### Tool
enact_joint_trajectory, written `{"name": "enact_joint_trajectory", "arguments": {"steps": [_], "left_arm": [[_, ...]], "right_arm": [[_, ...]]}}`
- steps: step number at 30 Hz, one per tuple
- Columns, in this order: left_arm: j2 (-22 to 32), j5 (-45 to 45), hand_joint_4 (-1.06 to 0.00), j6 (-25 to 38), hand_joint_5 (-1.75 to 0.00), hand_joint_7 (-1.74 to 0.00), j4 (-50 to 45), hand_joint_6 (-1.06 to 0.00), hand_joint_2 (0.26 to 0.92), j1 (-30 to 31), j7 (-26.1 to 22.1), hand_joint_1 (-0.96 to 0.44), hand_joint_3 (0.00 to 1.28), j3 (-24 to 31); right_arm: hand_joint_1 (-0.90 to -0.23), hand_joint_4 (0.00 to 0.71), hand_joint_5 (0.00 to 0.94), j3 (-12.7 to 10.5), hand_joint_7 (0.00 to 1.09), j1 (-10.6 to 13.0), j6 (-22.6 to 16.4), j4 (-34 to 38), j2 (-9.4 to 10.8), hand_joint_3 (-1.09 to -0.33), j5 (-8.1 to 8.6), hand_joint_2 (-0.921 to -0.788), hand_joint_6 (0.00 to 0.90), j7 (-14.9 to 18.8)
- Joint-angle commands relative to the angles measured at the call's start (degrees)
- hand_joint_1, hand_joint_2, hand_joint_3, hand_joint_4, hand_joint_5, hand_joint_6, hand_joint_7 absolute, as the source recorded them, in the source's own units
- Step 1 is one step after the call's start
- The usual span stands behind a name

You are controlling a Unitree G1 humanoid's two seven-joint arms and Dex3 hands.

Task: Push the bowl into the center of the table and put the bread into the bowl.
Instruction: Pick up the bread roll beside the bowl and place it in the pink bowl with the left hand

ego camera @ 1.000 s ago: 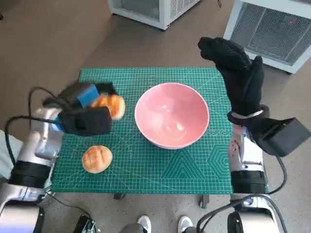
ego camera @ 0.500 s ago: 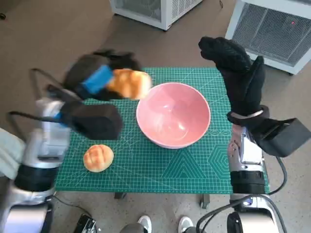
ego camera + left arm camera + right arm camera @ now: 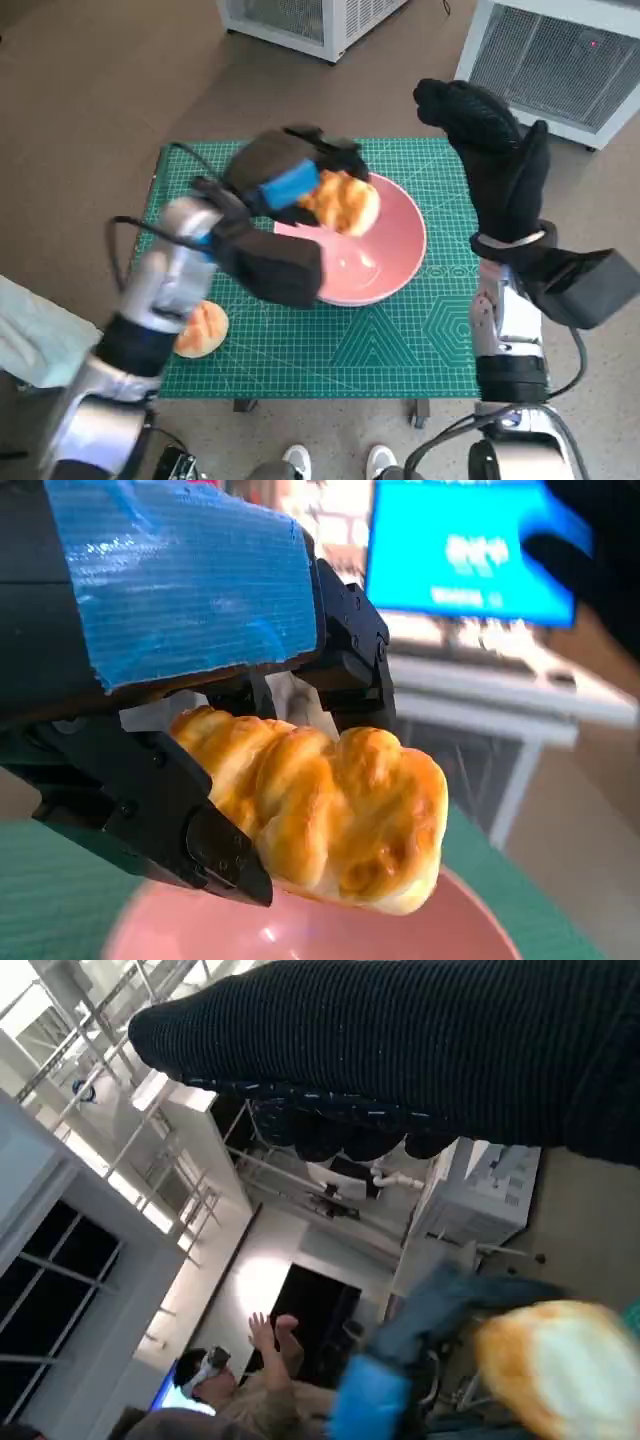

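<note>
Pink bowl [image 3: 370, 250] sits near the middle of the green cutting mat [image 3: 400, 350] on the bench. Left robot hand [image 3: 290, 180] grips a golden bread roll [image 3: 342, 202], fingers clamped around it, held just above the bowl's rim on the side toward the left arm. Second bread roll [image 3: 200, 328] lies on the mat, well apart from the bowl. Right robot hand [image 3: 495, 160] raised beside the bowl, fingers apart, holding nothing.

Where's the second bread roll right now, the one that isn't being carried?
In the head view the second bread roll lies on the green mat near the table's front left corner, left of the pink bowl, partly hidden behind the left forearm.
</note>
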Motion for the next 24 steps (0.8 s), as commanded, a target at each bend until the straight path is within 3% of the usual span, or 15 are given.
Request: {"name": "enact_joint_trajectory", "arguments": {"steps": [1, 8, 9, 10, 12, 15, 18, 24], "left_arm": [[-1.34, 1.27, -0.72, -1.49, -1.18, -1.13, 4.64, -0.61, 0.92, -2.08, 0.79, 0.0, 0.06, -1.67], [-2.53, 0.83, -0.7, -2.57, -1.21, -1.16, 9.2, -0.57, 0.921, -2.38, -0.56, 0.0, 0.09, -2.61], [-2.71, -0.03, -0.67, -2.09, -1.24, -1.05, 9.6, -0.52, 0.921, -2.04, -1.78, 0.07, 0.11, -2.39], [-2.81, -0.62, -0.55, -1.76, -1.09, -0.79, 9.86, -0.44, 0.905, -1.81, -2.64, 0.11, 0.12, -2.22], [-2.95, -1.19, -0.31, -0.31, -0.48, -0.37, 9.77, -0.27, 0.858, -1.35, -4.61, 0.06, 0.09, -2.19], [-2.64, -1.35, -0.1, 3.15, -0.16, -0.13, 7.2, -0.12, 0.802, -0.81, -8.39, -0.03, 0.05, -2.43], [-2.2, -1.44, -0.03, 4.41, -0.05, -0.05, 5.19, -0.07, 0.774, -0.43, -10.16, -0.16, 0.03, -2.3], [-0.45, -2.16, 0.0, 5.56, 0.0, -0.02, -0.76, -0.06, 0.767, 1.97, -11.14, -0.32, 0.02, -0.49]], "right_arm": [[-0.678, 0.251, 0.004, -0.35, 0.5, 1.99, 1.0, -0.43, -0.16, -0.699, 0.76, -0.921, 0.089, 0.51], [-0.685, 0.254, 0.005, -0.55, 0.5, 2.78, 1.49, -1.48, -0.51, -0.69, 1.13, -0.921, 0.112, 0.34], [-0.685, 0.254, 0.005, -0.62, 0.5, 2.91, 1.56, -1.62, -0.58, -0.689, 1.15, -0.921, 0.113, 0.29], [-0.685, 0.255, 0.004, -0.67, 0.49, 3.0, 1.62, -1.73, -0.61, -0.687, 1.15, -0.921, 0.12, 0.25], [-0.686, 0.258, 0.004, -0.72, 0.47, 3.16, 1.77, -1.95, -0.64, -0.683, 1.12, -0.921, 0.135, 0.15], [-0.69, 0.26, 0.004, -0.8, 0.45, 3.36, 2.06, -2.36, -0.69, -0.68, 1.0, -0.921, 0.144, -0.09], [-0.692, 0.261, 0.004, -0.83, 0.45, 3.48, 2.33, -2.72, -0.67, -0.678, 0.84, -0.921, 0.148, -0.31], [-0.694, 0.259, 0.002, -0.69, 0.44, 3.79, 2.65, -3.51, -0.52, -0.679, 0.28, -0.921, 0.152, -0.83]]}}
